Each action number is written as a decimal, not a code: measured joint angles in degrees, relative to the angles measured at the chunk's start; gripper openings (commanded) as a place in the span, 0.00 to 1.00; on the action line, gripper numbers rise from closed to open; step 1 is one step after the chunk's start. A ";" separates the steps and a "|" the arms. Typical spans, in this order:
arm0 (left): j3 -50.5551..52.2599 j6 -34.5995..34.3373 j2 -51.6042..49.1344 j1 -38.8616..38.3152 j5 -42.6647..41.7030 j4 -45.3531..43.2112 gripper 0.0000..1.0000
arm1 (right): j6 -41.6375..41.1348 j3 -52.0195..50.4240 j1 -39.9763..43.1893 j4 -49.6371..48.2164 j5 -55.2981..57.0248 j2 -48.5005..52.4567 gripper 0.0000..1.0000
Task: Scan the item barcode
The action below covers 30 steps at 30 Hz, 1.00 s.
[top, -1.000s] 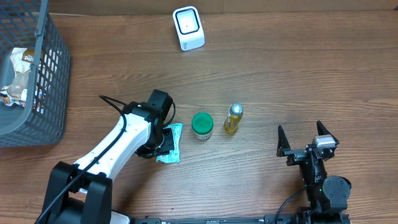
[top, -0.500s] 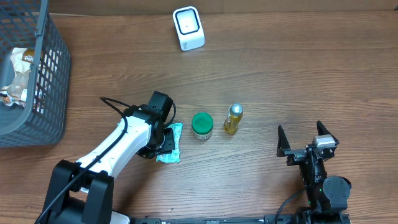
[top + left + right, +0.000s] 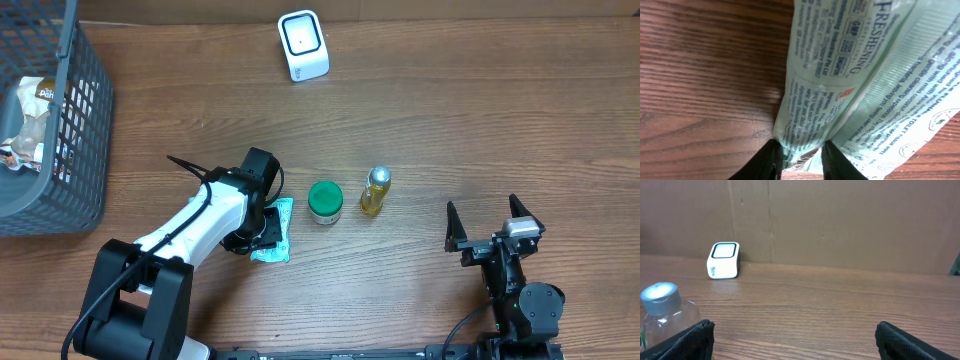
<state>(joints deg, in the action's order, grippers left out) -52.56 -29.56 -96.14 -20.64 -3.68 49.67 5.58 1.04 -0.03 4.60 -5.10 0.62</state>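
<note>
Left tool [image 3: 801, 158] clamped on the mint-green wipes packet [image 3: 865, 75] on the table — right tool [image 3: 482, 220] wide apart.

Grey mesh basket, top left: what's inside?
Inside the grey plastic mesh basket: a few crumpled printed food wrappers. The frame edge cuts off the rest, so their count and anything beneath cannot be seen.

Your brown wooden table [image 3: 450, 110] holds:
- White box-shaped barcode scanner [image 3: 303, 45]: far edge, left of centre.
- Grey plastic mesh basket [image 3: 85, 140]: far left, with crumpled snack packets [image 3: 30, 115] inside.
- Pale green plastic wipes packet [image 3: 278, 238]: mid-table, lying flat, with its edge between the fingers of the left gripper [image 3: 802, 162].
- Green-lidded round jar [image 3: 324, 202]: just right of the packet.
- Small yellow bottle with silver cap [image 3: 374, 191]: near the jar, on its right.
- Right gripper [image 3: 490, 228]: well right of the bottle.
</note>
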 measured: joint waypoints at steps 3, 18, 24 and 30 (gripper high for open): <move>-0.59 0.17 -0.33 0.00 -0.13 1.29 0.30 | 0.02 0.00 0.00 0.00 0.02 0.00 1.00; -10.45 1.95 -1.27 -0.09 0.07 13.31 0.53 | 0.00 0.00 0.00 0.00 0.02 0.00 1.00; -7.65 2.21 -1.27 -0.39 -0.42 10.14 0.42 | 0.02 0.00 0.00 -0.02 0.00 0.00 1.00; -5.70 2.51 -1.27 -0.39 -2.36 7.08 0.22 | 0.00 0.00 0.00 0.00 0.02 0.00 1.00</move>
<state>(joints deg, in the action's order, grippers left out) -58.26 -27.05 -97.41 -21.04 -6.04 56.75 5.58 1.04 -0.03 4.60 -5.08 0.62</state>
